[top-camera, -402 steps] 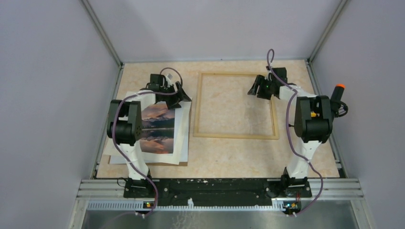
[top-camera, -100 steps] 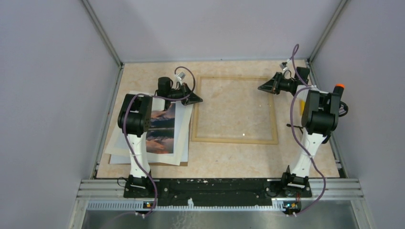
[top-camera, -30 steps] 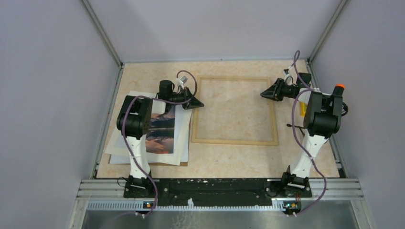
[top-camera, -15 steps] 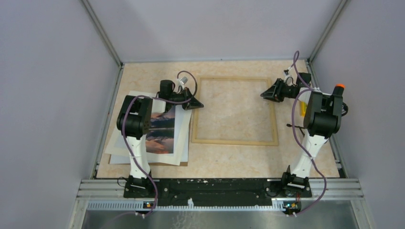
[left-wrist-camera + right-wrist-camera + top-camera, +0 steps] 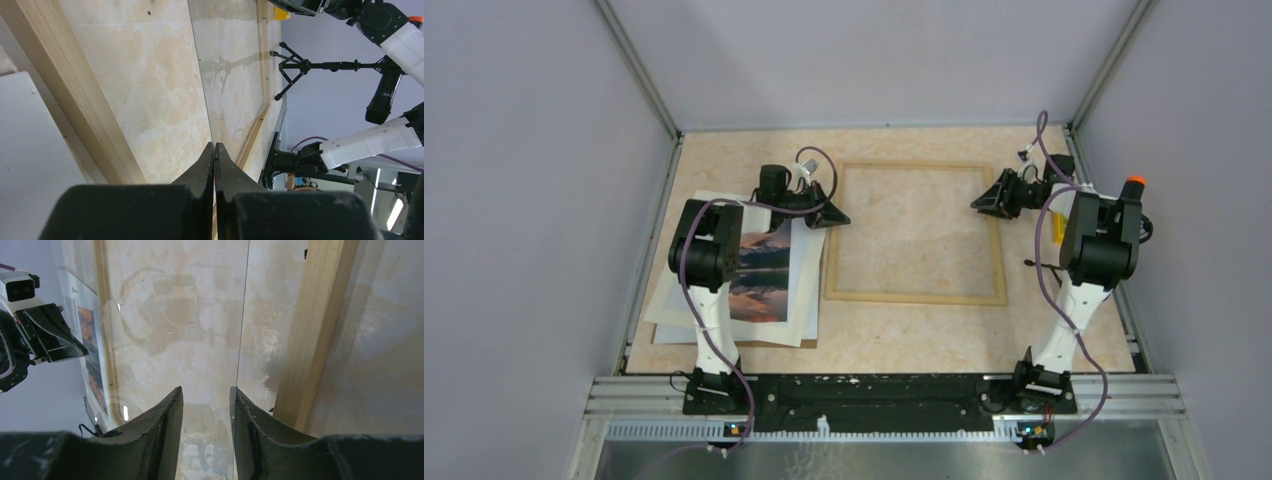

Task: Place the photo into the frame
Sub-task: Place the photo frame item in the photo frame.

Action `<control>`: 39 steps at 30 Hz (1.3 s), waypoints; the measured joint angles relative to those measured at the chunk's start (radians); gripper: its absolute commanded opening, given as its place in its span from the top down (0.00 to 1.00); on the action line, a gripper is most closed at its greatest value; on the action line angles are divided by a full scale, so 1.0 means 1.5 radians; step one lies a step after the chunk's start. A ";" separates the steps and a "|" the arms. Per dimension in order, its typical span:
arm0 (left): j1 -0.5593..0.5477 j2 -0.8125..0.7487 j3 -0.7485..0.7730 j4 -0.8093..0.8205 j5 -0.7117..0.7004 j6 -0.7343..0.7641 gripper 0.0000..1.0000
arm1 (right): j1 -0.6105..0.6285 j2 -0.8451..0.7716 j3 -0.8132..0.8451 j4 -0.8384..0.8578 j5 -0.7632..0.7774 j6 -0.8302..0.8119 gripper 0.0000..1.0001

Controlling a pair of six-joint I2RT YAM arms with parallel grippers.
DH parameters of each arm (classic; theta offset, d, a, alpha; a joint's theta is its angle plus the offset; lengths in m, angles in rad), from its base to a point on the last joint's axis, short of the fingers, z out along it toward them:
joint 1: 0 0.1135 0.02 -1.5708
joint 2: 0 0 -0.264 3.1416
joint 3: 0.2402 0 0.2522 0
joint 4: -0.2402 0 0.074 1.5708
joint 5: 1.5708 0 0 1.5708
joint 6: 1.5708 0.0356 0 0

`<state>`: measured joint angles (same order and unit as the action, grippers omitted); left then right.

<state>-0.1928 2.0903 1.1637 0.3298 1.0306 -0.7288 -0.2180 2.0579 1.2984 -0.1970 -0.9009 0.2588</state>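
Observation:
The photo point(image 5: 759, 270), an orange and dark landscape print, lies on a stack of sheets at the left, partly hidden under my left arm. The light wooden frame point(image 5: 914, 293) lies flat mid-table. A clear pane point(image 5: 914, 220) lies across its opening. My left gripper point(image 5: 839, 220) sits at the frame's left moulding point(image 5: 75, 90), its jaws point(image 5: 215, 146) shut on the pane's thin edge. At the frame's right moulding point(image 5: 312, 330), my right gripper point(image 5: 976, 204) stands open point(image 5: 206, 392), with the pane's edge point(image 5: 242, 330) running close along the inside of its right finger.
A white mat point(image 5: 809, 290) and a brown board point(image 5: 674, 335) lie under the photo. An orange-tipped handle point(image 5: 1135, 185) and a yellow item point(image 5: 1056, 225) stand by the right wall. A black tripod point(image 5: 300, 64) shows past the frame. Enclosure walls close off three sides.
My right gripper's jaws have partly closed and it has shifted slightly nearer. The left gripper has moved to the right and shut.

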 measured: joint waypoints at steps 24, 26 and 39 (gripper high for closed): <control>-0.002 0.009 0.031 -0.076 -0.018 0.035 1.00 | 0.000 -0.034 0.000 -0.041 0.114 -0.017 0.58; -0.003 0.009 0.032 -0.077 -0.018 0.035 1.00 | 0.000 -0.038 0.000 -0.043 0.125 -0.018 0.57; -0.003 0.009 0.035 -0.083 -0.020 0.038 1.00 | 0.000 -0.076 -0.001 -0.049 0.207 -0.020 0.51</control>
<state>-0.1974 2.1040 1.2160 0.2054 1.0012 -0.6724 -0.2184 1.9446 1.2968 -0.2707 -0.5907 0.2291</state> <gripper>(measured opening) 0.004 0.483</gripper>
